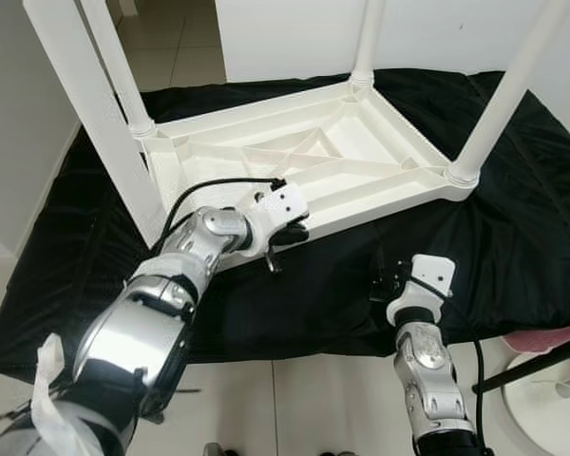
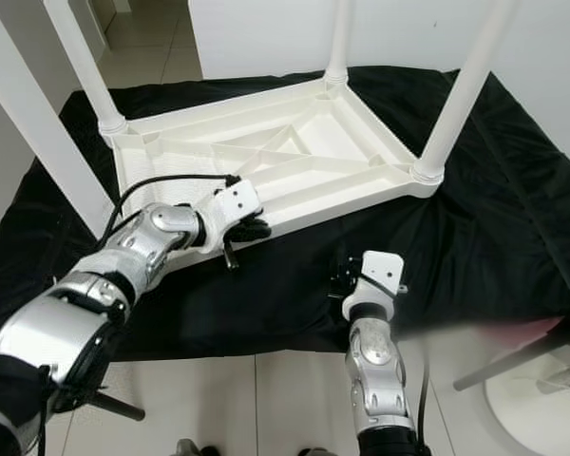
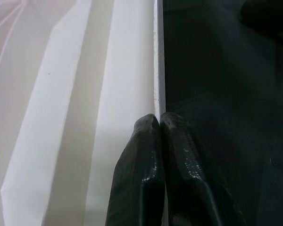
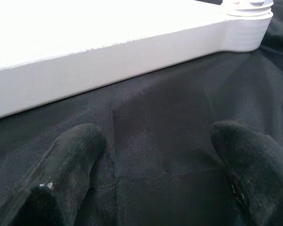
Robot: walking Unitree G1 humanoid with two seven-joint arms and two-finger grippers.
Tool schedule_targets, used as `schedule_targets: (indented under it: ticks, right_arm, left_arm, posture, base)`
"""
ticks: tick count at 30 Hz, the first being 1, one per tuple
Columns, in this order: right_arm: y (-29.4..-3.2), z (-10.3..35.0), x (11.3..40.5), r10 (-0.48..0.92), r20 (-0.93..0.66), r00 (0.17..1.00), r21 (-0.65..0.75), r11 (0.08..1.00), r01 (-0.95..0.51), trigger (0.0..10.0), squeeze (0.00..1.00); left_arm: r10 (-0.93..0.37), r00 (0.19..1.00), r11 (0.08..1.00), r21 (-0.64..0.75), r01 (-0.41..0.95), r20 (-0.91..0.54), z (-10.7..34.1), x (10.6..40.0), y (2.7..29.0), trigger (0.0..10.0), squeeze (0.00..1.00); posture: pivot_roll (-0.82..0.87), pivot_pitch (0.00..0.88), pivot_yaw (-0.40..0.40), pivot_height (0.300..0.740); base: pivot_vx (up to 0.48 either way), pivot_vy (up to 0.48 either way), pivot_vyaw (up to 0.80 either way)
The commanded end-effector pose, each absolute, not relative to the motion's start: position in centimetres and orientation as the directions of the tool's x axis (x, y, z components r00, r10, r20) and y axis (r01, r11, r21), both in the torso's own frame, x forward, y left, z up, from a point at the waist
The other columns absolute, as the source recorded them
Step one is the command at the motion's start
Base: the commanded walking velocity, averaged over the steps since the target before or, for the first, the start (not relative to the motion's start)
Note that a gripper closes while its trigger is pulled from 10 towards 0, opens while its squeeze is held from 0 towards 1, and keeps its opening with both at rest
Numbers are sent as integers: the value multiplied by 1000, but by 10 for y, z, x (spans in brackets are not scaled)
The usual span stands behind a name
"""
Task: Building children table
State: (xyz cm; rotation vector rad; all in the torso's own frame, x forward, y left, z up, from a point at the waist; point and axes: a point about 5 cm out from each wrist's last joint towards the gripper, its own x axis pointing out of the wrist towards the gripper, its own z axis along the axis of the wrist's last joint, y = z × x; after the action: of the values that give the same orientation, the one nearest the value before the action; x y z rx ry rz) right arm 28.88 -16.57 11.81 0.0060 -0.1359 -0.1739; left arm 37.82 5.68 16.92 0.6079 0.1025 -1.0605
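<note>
A white plastic children's table (image 1: 347,157) lies upside down on a black cloth (image 1: 513,237), with its legs (image 1: 499,95) standing up from the corner sockets. My left gripper (image 1: 283,239) is shut, and its fingertips (image 3: 148,125) rest against the near rim of the table (image 3: 132,70), where the rim meets the cloth. My right gripper (image 1: 385,280) hovers open just over the cloth in front of the near rim, nothing between its fingers (image 4: 80,141). The right front corner socket (image 4: 247,19) lies ahead of it.
The cloth covers a low platform whose front edge runs just before my arms; pale tiled floor (image 1: 313,399) lies below. A white wall (image 1: 285,33) stands behind. A pink item (image 1: 551,337), a round white base (image 1: 551,399) and a black rod (image 1: 537,366) sit at lower right.
</note>
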Motion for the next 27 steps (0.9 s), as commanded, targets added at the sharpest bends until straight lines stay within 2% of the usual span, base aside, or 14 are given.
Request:
schedule_targets:
  ticks: [1,2,4,5,6,9,13,14,15,18,19,20,21,27]
  right_arm:
    - [-163,113,288,-167,108,980,15,986,166,10000,0]
    - [-162,113,289,-161,105,981,14,987,160,10000,0]
    - [-160,113,292,-143,104,984,10,990,143,10000,0]
    - [-160,113,292,-143,104,984,10,990,143,10000,0]
    - [-159,114,293,-139,105,985,9,990,138,10000,0]
    - [-159,114,295,-135,106,985,7,991,135,10000,0]
    - [-160,114,296,-136,106,985,7,991,136,10000,0]
    - [-160,115,297,-135,107,985,8,991,135,10000,0]
    - [-160,115,298,-134,108,985,8,991,134,10000,0]
    - [-158,115,300,-129,110,986,12,992,128,10000,0]
    - [-156,115,302,-125,110,986,14,992,124,10000,0]
    - [-156,115,302,-125,110,986,14,992,124,10000,0]
    - [-155,114,303,-120,110,987,16,993,119,10000,0]
    - [-150,113,309,-97,105,990,24,995,95,10000,0]
  left_arm:
    - [-773,412,299,295,907,-482,133,365,67,10000,0]
    - [-791,408,304,286,909,-456,131,362,64,10000,529]
    - [-820,448,335,336,880,-356,137,359,58,10000,502]
    - [-820,448,335,336,880,-356,137,359,58,10000,502]
    - [-822,484,372,363,854,-299,143,359,57,10000,0]
    - [-819,557,484,356,799,-138,160,358,58,10000,0]
    - [-810,582,531,327,782,-77,166,356,62,10000,0]
    - [-802,596,554,318,770,-47,169,352,65,10000,745]
    - [-796,604,572,299,764,-21,171,348,68,10000,1000]
    - [-769,638,621,291,727,48,178,340,74,10000,1000]
    - [-740,661,665,275,694,122,184,334,77,10000,435]
    - [-740,661,665,275,694,122,184,334,77,10000,435]
    - [-703,685,709,266,653,190,190,328,80,10000,0]
    - [-568,767,819,115,562,297,188,305,91,10000,0]
  posture:
    - [-73,138,66,740]
    - [-62,135,56,740]
    - [-58,133,49,740]
    - [-58,133,49,740]
    - [-55,129,46,740]
    - [-47,120,39,740]
    - [-42,114,36,740]
    - [-37,109,34,740]
    - [-29,104,30,740]
    - [-19,99,26,740]
    - [-10,96,23,740]
    - [-10,96,23,740]
    - [-5,92,20,740]
    - [40,69,-4,740]
  base:
    - [0,0,0]
    - [0,0,0]
    - [0,0,0]
    - [0,0,0]
    - [0,0,0]
    - [0,0,0]
    - [0,0,0]
    - [0,0,0]
    - [0,0,0]
    - [0,0,0]
    - [0,0,0]
    - [0,0,0]
    - [0,0,0]
    - [0,0,0]
